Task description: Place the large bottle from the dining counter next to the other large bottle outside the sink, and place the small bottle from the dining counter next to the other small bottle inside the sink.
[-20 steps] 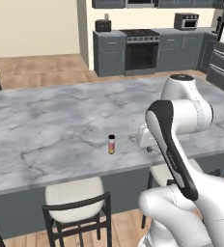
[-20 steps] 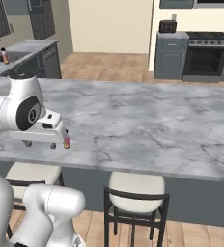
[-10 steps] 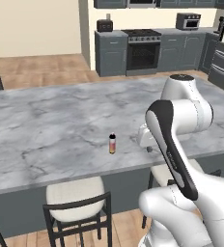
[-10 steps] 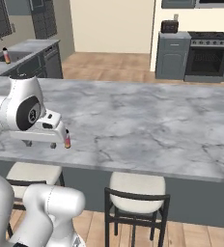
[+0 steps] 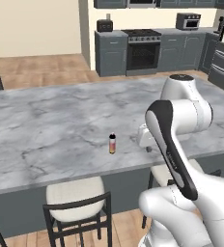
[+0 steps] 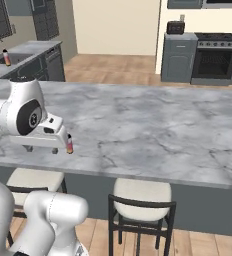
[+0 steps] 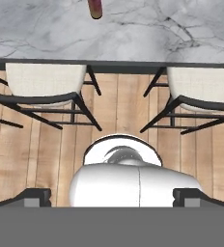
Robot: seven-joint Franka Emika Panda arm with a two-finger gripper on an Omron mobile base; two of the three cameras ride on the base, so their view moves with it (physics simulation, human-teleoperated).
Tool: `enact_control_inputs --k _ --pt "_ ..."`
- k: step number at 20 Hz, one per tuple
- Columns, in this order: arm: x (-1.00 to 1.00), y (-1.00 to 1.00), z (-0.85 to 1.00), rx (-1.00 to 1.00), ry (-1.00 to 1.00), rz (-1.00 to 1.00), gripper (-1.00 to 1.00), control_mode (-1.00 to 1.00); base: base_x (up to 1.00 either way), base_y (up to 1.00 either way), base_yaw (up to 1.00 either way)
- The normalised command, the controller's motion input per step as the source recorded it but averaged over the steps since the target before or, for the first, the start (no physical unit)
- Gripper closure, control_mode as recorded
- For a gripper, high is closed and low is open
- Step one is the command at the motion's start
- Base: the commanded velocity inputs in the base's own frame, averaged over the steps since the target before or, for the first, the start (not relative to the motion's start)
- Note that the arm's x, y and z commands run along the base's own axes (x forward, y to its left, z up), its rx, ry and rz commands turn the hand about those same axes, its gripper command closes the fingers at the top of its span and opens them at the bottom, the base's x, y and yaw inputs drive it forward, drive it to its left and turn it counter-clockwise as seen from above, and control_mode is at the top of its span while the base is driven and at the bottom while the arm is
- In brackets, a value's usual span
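1. One small bottle with a dark cap, an orange-and-red body (image 5: 112,144) is standing upright on the grey marbled dining counter (image 5: 46,130), close to the near edge, above the cream-seated stools (image 5: 74,192).
2. I am holding my gripper (image 5: 146,141) just above that counter, beside the small bottle but apart from it; in the right base view the bottle (image 6: 69,143) is sitting right at the end of my hand, and I cannot tell from there whether they touch.
3. My jaws are standing at their widest and are carrying nothing.
4. My hand camera is looking down past the counter edge at the wooden floor and two stools, with the foot of the bottle (image 7: 95,8) at the very top of its picture, so I judge I am not lined up over the bottle.
5. I am seeing two more bottles (image 6: 0,57) far off on the side counter at the upper left of the right base view; they look like the two large ones.
6. I am judging the task as about half done: nothing is grasped, and only the large bottle's placement looks done.
7. I am not making out a large bottle on the part of the dining counter that I can see, so the small one looks like my next pick, and the drive to the sink is all ahead.
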Motion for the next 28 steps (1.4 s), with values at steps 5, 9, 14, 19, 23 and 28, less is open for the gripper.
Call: enact_control_inputs --k 5,9,14,19,23,28 --pt "0.58 0.31 0.0 0.0 0.0 0.0 -1.0 -1.0 0.0 0.0 0.0" --pt "0.54 0.02 0.02 -0.01 0.04 0.02 -1.0 -1.0 0.0 0.0 0.0" --pt "0.77 0.01 0.03 0.0 0.18 0.0 -1.0 -1.0 0.0 0.0 0.0" --pt "0.04 0.16 0.04 0.0 0.08 0.0 -1.0 -1.0 0.0 0.0 0.0" --pt "0.0 0.12 0.01 0.0 0.02 0.0 -1.0 -1.0 0.0 0.0 0.0" --pt "0.03 0.0 0.0 0.0 0.0 0.0 -1.0 -1.0 0.0 0.0 0.0"
